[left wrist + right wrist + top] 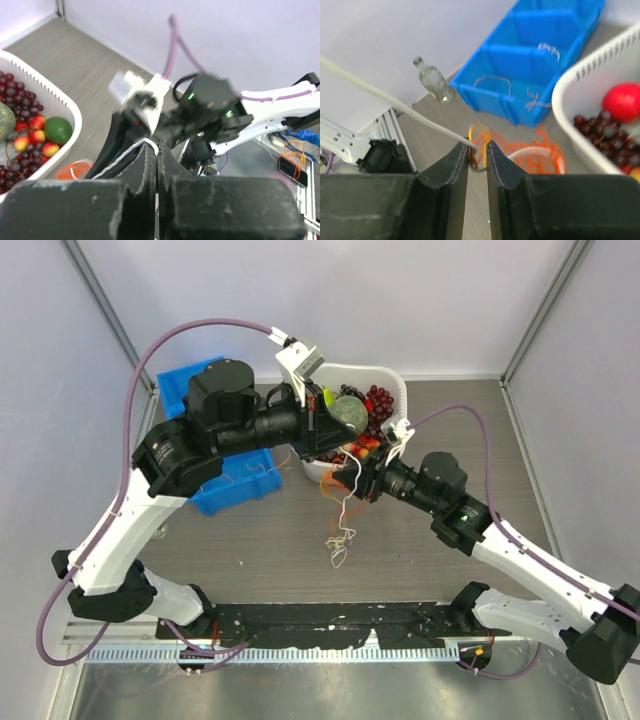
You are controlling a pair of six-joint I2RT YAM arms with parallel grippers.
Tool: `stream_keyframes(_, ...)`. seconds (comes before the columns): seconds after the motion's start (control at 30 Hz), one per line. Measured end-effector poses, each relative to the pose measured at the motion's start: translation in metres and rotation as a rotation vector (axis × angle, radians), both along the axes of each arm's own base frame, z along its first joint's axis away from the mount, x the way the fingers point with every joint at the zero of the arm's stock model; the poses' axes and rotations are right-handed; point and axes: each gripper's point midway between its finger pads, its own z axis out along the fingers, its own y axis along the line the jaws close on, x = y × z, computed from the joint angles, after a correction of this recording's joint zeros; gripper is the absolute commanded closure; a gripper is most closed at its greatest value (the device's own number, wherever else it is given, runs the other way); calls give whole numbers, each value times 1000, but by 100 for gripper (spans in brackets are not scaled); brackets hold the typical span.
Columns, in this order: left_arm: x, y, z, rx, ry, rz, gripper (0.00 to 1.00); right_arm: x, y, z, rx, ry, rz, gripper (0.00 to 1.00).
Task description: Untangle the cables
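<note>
My left gripper (322, 440) is shut on a white cable (131, 147), which runs over its left fingertip in the left wrist view (158, 147). My right gripper (350, 480) is closed to a narrow gap on cables. In the right wrist view (478, 146) a white cable (395, 102) and a yellow-orange loop (476, 135) go in between its tips. An orange-red tangle (535, 155) lies just beyond them, beside the basket. In the top view the orange-red loops (328, 487) hang under the two grippers. A white cable (340, 540) trails down to a small knot on the table.
A white basket (396, 380) of fruit stands right behind both grippers and also shows in the left wrist view (50, 85). A blue compartment bin (235, 490) with clear bits sits at the left (535, 65). A small clear bottle (432, 77) stands near it.
</note>
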Motion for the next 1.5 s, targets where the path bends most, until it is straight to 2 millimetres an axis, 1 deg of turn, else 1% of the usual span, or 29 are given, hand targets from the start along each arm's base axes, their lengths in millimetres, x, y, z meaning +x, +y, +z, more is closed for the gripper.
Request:
stream_keyframes(0.1,-1,2,17,-31,-25,0,100,3,5,-46,-27,79,-11,79)
stream_keyframes(0.17,-2,3,29,-55,-43,0,100,4,3,-80,-52,135,-39,79)
stream_keyframes(0.23,-4,6,42,-81,-63,1,100,3,-4,-115,-81,196,-73,78)
stream_keyframes(0.3,-6,10,56,-111,-87,8,100,-1,-14,-154,-119,270,-111,79)
stream_keyframes(0.33,-7,12,62,-127,-99,9,100,-6,-22,-178,-145,319,-136,79)
stream_keyframes(0.4,-9,16,72,-151,-117,15,100,-13,-32,-206,-174,382,-169,80)
stream_keyframes(0.43,-9,17,75,-158,-123,17,100,-16,-37,-217,-182,409,-185,82)
stream_keyframes(0.47,-10,19,77,-164,-127,18,100,-18,-41,-223,-185,425,-199,83)
stream_keyframes(0.5,-11,19,78,-166,-128,18,100,-19,-44,-227,-183,434,-212,88)
stream_keyframes(0.53,-11,20,78,-167,-129,19,100,-19,-46,-228,-180,438,-223,90)
stream_keyframes(0.57,-11,20,78,-167,-129,19,100,-17,-49,-228,-176,440,-246,95)
stream_keyframes(0.6,-10,20,78,-167,-129,20,100,-15,-51,-227,-172,439,-264,98)
stream_keyframes(0.73,-10,22,83,-176,-137,31,100,-5,-68,-227,-171,444,-385,99)
stream_keyframes(0.83,-12,28,102,-218,-167,42,100,5,-89,-238,-191,487,-515,99)
stream_keyframes(1.0,-23,46,148,-347,-252,58,100,17,-129,-263,-196,609,-724,99)
stream_keyframes(1.07,-27,57,168,-406,-290,76,100,18,-146,-273,-193,669,-812,99)
stream_keyframes(1.13,-32,68,186,-459,-323,94,100,17,-159,-282,-187,720,-877,99)
stream_keyframes(1.23,-37,82,206,-522,-361,114,100,11,-175,-295,-185,785,-961,99)
stream_keyframes(1.3,-40,88,214,-551,-373,123,100,8,-184,-299,-188,803,-1006,99)
stream_keyframes(1.37,-41,91,218,-566,-377,133,100,7,-187,-298,-187,803,-1023,99)
stream_keyframes(1.5,-33,90,214,-551,-370,166,100,9,-187,-287,-210,744,-982,99)
